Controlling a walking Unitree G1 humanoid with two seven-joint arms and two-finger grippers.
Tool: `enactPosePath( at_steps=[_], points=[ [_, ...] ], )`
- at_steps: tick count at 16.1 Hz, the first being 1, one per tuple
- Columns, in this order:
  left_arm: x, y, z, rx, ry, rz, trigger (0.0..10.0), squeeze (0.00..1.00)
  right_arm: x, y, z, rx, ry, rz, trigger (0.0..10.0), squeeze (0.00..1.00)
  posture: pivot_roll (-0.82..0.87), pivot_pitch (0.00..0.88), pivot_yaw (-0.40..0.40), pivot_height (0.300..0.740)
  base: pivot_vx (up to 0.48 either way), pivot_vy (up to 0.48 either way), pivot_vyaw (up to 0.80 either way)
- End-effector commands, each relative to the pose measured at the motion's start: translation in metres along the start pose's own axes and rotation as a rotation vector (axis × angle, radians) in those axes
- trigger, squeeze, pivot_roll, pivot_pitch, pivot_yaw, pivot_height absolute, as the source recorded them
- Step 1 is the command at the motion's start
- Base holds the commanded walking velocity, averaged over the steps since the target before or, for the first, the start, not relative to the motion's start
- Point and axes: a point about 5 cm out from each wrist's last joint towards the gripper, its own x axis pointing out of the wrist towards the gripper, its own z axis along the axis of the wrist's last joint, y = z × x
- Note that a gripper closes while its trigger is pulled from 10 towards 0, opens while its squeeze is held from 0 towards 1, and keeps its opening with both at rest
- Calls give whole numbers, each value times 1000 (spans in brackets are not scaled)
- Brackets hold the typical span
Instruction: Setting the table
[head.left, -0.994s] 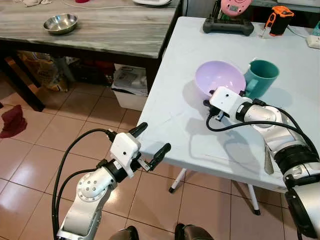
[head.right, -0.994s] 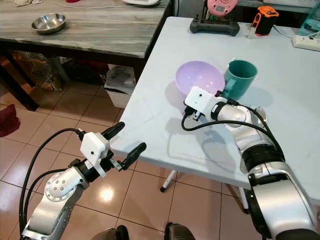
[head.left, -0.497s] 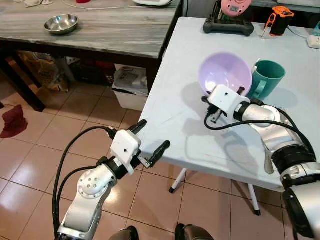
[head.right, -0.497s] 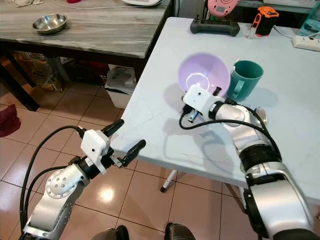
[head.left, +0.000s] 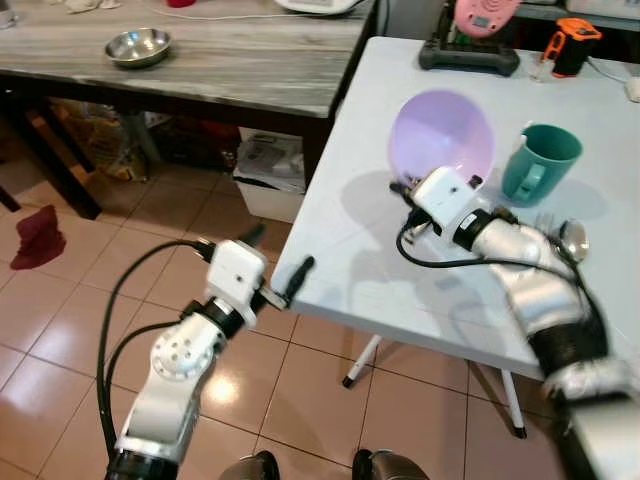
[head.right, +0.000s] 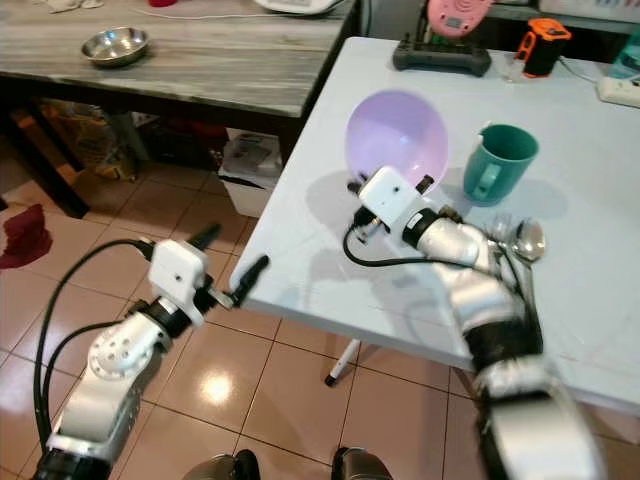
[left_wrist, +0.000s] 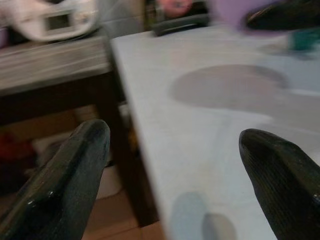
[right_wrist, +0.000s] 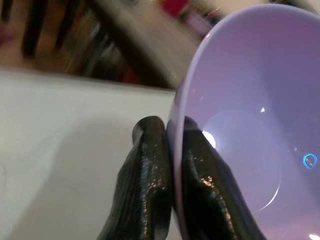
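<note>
My left gripper (head.left: 270, 262) spread wide just off the white desk's (head.left: 350, 250) near edge, my right gripper (right_wrist: 167, 150) pinching the purple bowl's (head.left: 441, 135) rim, bowl tilted up above the desk, spoon (head.right: 527, 240) and teal mug (head.left: 540, 163) beside it

Bright, even indoor light; soft shadows, floor glare, motion-blurred wrist views.

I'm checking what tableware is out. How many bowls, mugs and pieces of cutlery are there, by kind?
Bowls: 2, a purple bowl held by the right hand, and a steel bowl on the wooden table.
Mugs: 1, a teal mug.
Cutlery: 2, a spoon and a fork.
Total: 5.
</note>
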Motion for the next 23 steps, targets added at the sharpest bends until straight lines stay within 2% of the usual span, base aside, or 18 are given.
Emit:
enactPosePath(
  at_steps=[1, 4, 6, 9, 14, 23],
  points=[
    [-1, 10, -2, -30, 13, 58, 10000, 0, -5, -2, 8, 43, -44, -107, 10000, 0, -164, 132, 34, 740, 0, 0, 0],
    [2, 23, -1, -70, 3, 120, 10000, 0, -18, 6, 5, 136, -23, -267, 10000, 0, -176, 123, 40, 740, 0, 0, 0],
    [7, 27, 0, -71, -6, 124, 10000, 0, -24, 11, 4, 161, -2, -307, 10000, 0, -197, 115, 47, 740, 0, 141, -506],
    [16, 30, 2, -67, -21, 118, 10000, 0, -26, 21, 11, 190, -5, -328, 10000, 0, -210, 103, 53, 740, 0, 326, -721],
    [23, 31, 2, -73, -35, 137, 10000, 0, -18, 37, 23, 228, -23, -302, 10000, 0, -201, 91, 50, 740, 0, 393, -614],
    [25, 24, 1, -71, -51, 156, 10000, 0, -15, 39, 30, 227, -47, -297, 10000, 0, -190, 102, 45, 740, 0, 468, 0]
  ],
)
